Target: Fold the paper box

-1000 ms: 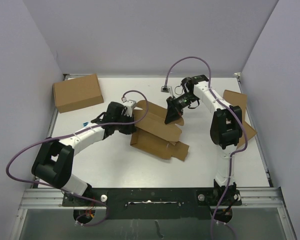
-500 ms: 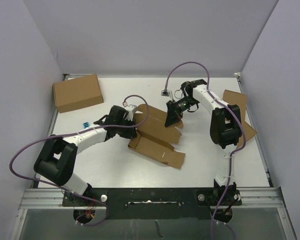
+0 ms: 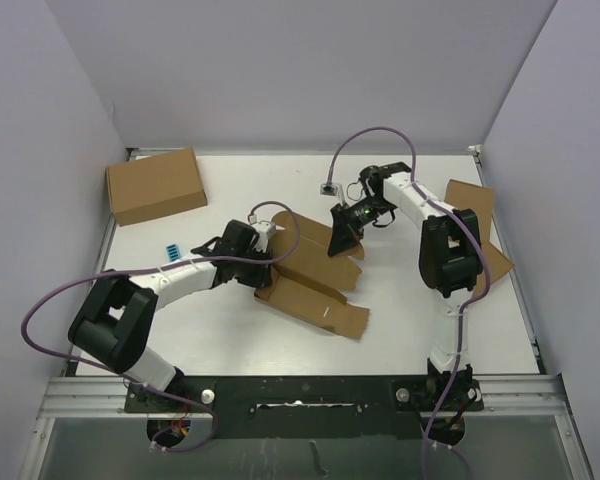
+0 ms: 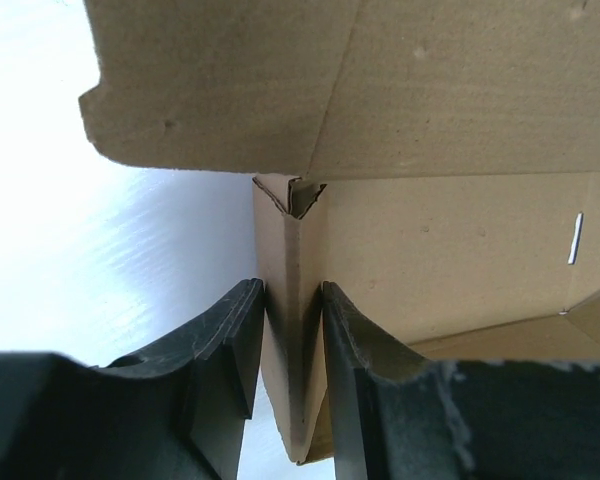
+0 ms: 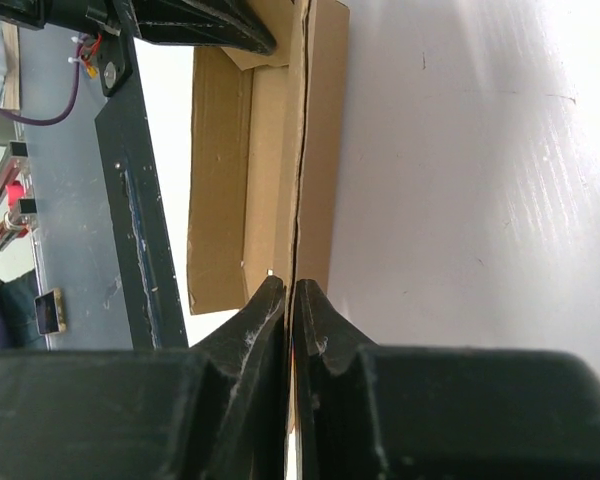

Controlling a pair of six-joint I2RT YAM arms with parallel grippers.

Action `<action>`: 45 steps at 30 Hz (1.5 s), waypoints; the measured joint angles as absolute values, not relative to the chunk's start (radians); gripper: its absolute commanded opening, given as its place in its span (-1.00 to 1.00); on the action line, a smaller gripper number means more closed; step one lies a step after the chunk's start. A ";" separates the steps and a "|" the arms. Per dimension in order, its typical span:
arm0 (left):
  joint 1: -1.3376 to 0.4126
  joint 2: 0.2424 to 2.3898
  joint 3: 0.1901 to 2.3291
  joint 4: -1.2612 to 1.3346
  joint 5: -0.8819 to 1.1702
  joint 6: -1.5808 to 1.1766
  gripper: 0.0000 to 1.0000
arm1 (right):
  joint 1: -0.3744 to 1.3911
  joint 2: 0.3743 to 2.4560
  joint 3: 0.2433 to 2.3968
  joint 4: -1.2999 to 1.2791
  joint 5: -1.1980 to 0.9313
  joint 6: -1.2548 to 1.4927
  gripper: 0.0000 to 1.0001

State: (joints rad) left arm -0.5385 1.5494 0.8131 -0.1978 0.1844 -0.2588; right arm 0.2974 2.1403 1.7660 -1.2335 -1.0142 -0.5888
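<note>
The paper box (image 3: 315, 275) is a half-folded brown cardboard sheet at mid-table, with flaps spread toward the front right. My left gripper (image 3: 263, 262) is shut on a folded corner of it at its left end; the left wrist view shows the doubled cardboard (image 4: 295, 350) pinched between my fingers. My right gripper (image 3: 338, 240) is shut on the thin edge of a raised flap at the box's far side; the right wrist view shows the cardboard edge (image 5: 305, 150) running out from between the closed fingers.
A closed brown carton (image 3: 155, 185) sits at the back left. More brown cardboard (image 3: 475, 205) lies at the right edge behind the right arm. A small blue object (image 3: 168, 249) lies behind the left arm.
The left gripper has slid slightly nearer with the box's left end. The right gripper has moved a little down with the flap. The front flaps have shifted and lie flatter.
</note>
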 measured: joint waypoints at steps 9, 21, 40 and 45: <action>-0.590 1.563 0.846 -0.302 0.056 -0.245 -1.00 | 0.316 2.135 1.735 -1.198 -0.992 -0.560 -0.92; -0.702 1.667 1.001 -0.471 -0.129 -0.244 -0.37 | 0.315 2.082 1.712 -1.154 -0.943 -0.534 -0.91; -0.706 1.556 0.999 -0.463 -0.158 -0.281 0.10 | 0.330 2.055 1.710 -1.111 -0.923 -0.544 -0.89; -0.691 1.473 0.972 -0.431 -0.150 -0.287 0.10 | 0.335 2.038 1.711 -1.115 -0.916 -0.574 -0.88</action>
